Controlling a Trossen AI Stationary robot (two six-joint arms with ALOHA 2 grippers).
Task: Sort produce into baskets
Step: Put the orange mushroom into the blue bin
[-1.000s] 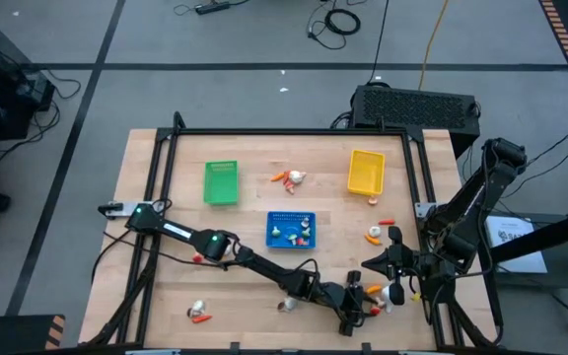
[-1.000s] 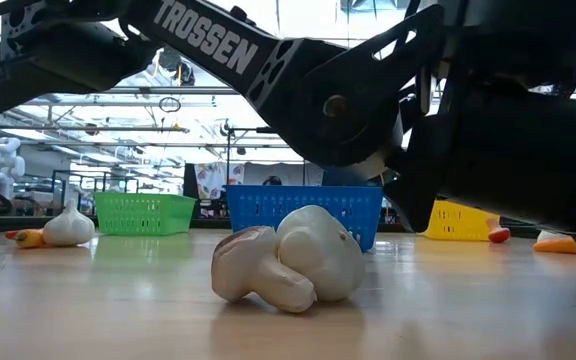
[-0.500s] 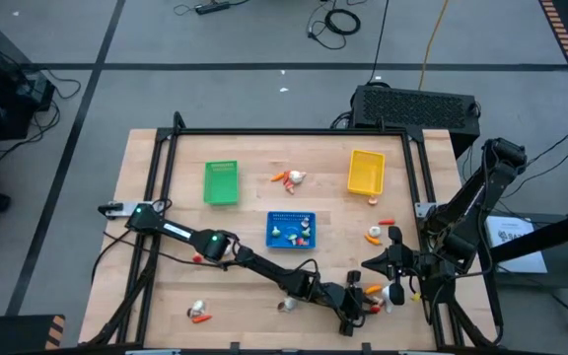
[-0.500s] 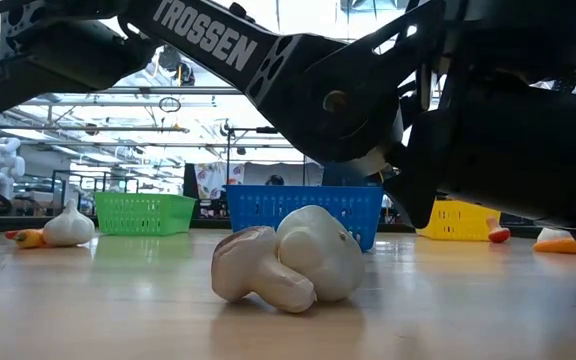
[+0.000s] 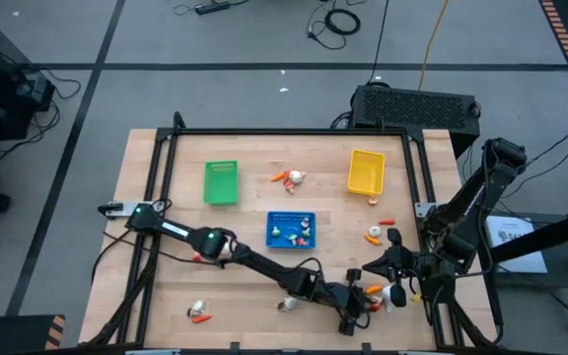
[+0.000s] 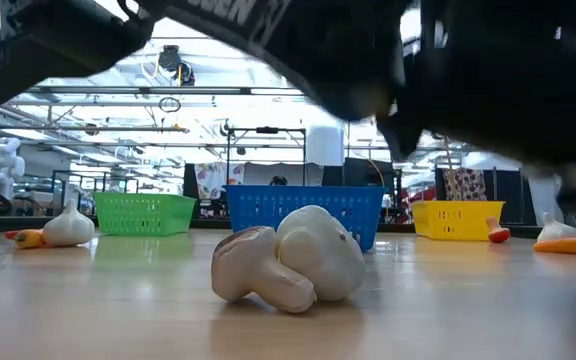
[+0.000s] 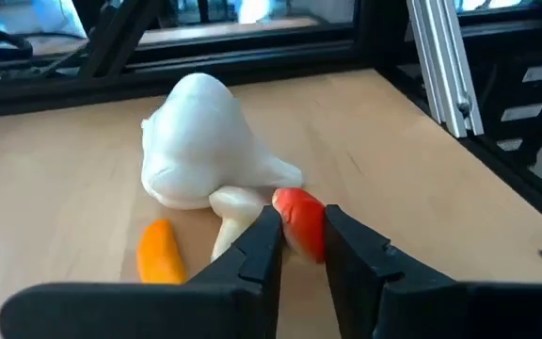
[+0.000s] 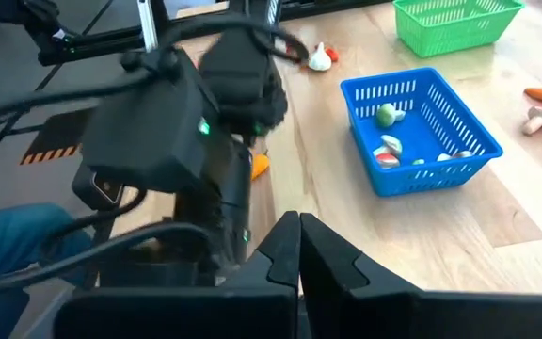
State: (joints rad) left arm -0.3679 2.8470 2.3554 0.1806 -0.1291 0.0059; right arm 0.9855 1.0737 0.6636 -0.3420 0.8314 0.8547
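My left gripper reaches to the table's near right and is shut on a small red piece. Beside it lie a white garlic bulb, an orange carrot piece and a white stub. My right gripper is shut and empty, just to the right of that spot. The green basket, the blue basket and the yellow basket stand on the table. The blue basket holds several pieces. My left gripper pinches the small red piece between its two fingertips, which slant down at it. The piece sticks out past the tips toward the garlic bulb. Whether it is clear of the table, I cannot tell.
A white mushroom-like piece lies near the front edge. Garlic and a carrot lie at the near left. Carrot and garlic lie between the green and yellow baskets. More pieces lie at the right. A black frame rims the table.
In the low view my left arm has risen, blurred, and uncovered the yellow basket and the pieces at the right. The mushroom-like piece and the baskets have stayed where they were.
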